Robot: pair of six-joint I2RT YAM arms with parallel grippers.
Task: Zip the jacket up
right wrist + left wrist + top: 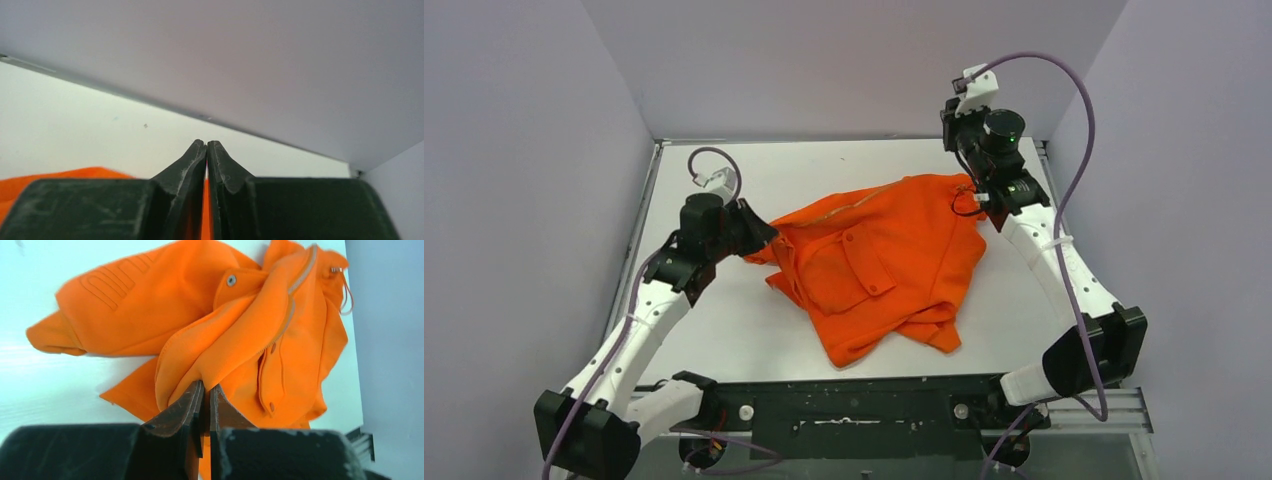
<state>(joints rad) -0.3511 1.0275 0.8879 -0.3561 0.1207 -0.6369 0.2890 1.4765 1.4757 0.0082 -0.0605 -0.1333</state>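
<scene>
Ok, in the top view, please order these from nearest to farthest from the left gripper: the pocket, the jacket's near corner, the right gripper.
From the left gripper:
1. Pocket, just right of it.
2. Near corner, the lowest point of the jacket in this view.
3. Right gripper, at the far right corner.

Left arm (639, 310) is extended forward and angled inward. Left gripper (206, 386) is closed on a fold of the jacket (150, 300). Right arm (1064, 262) is stretched far forward, wrist nearly level. Right gripper (206, 142) is seen nearly shut, holding nothing.
</scene>
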